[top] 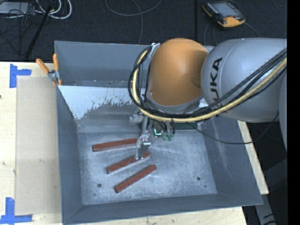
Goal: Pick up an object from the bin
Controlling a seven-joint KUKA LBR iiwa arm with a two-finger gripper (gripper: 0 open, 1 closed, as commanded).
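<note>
Your hand (142, 150) is down on the floor of the grey bin (70, 172), close to the floor's middle. It hangs under the orange cover (176, 71) at the arm's wrist. The arm (243, 78) comes in from 3 o'clock, with black and yellow cables (136, 81) looped round the cover's 9 o'clock side.

You have three flat reddish-brown sticks on the floor, stacked one below the other and spreading from the middle toward 8 and 9 o'clock.

- **Upper stick** (115, 145): it lies nearly level, with its 3 o'clock end right at the hand.
- **Middle stick** (123, 164): it slants from 8 toward 2 o'clock, and its upper end sits just under the hand's tip, touching it or very nearly so.
- **Lower stick** (136, 178): it has the same slant and lies just beside the middle one, at 6 o'clock from the hand and apart from it.

The hand stands between the near ends of the upper and middle sticks. From this angle you cannot tell whether it is spread or pressed together, or whether it has either stick pinched.
</note>
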